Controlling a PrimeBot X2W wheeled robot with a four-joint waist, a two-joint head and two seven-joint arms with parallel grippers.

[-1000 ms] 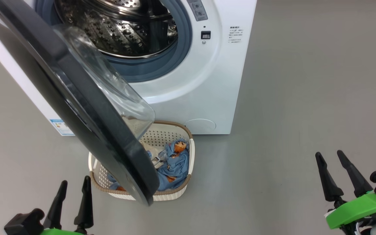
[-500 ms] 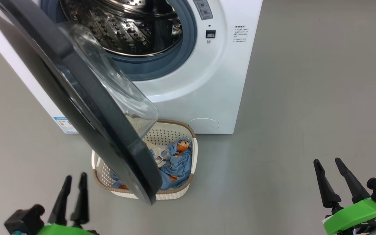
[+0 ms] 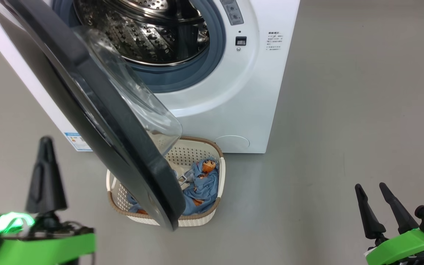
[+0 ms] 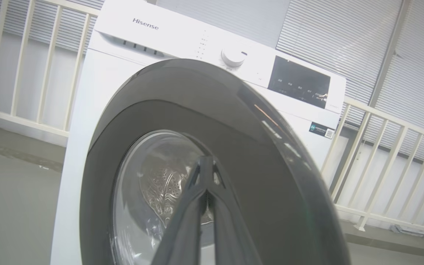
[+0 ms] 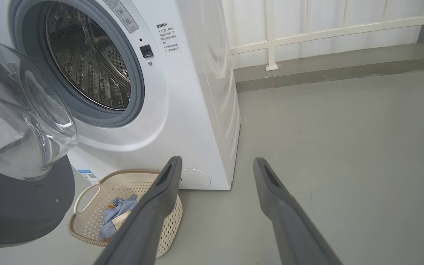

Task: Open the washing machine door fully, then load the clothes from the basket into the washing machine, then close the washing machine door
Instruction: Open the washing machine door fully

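Observation:
The white washing machine (image 3: 230,95) stands with its steel drum uncovered. The washing machine door (image 3: 105,125) hangs partly open, its black rim and glass bowl reaching out over the basket (image 3: 197,220). Blue clothes (image 3: 204,186) with orange figures lie in the basket's right half; the rest is hidden by the door. My left gripper (image 3: 45,141) is shut on nothing, upright at the lower left, outside the door. In the left wrist view its joined tips (image 4: 206,162) point at the door's (image 4: 256,154) outer face. My right gripper (image 3: 371,187) is open at the lower right, far from the basket (image 5: 131,172).
A bare grey floor (image 3: 344,110) spreads to the right of the machine. A white railing (image 5: 271,36) runs behind it along the wall. A round service cap (image 3: 232,141) sits low on the machine's front, just behind the basket.
My left gripper has shut its fingers and risen in the head view, now seen edge-on. The head camera has shifted slightly. The door, basket and right gripper keep their places.

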